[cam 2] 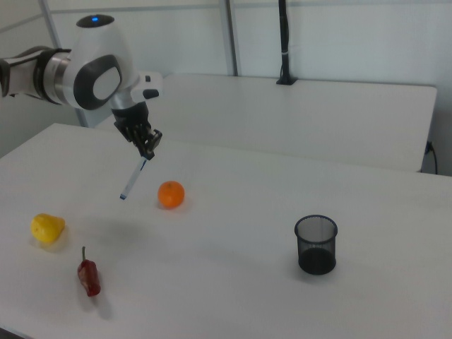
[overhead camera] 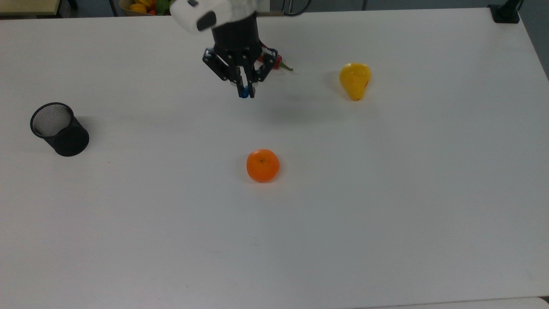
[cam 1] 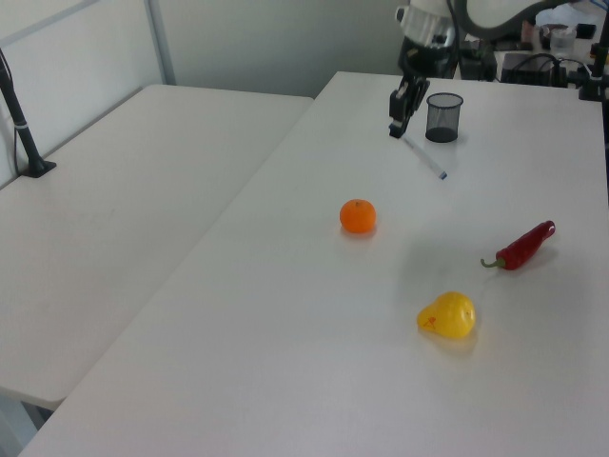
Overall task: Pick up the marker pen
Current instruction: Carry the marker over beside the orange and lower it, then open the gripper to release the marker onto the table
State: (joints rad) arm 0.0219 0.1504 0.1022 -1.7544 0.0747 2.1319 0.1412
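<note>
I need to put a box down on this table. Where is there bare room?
The near strip below the orange in the top view is bare, as is the stretch between mesh cup and orange. It is busier near the chilli, pear and tool.

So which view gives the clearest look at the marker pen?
The right view: the marker pen hangs at full length from the gripper, clear against the table. The left view shows it slanting below the gripper, thinner. The top view shows little more than its blue end between the fingers.
</note>
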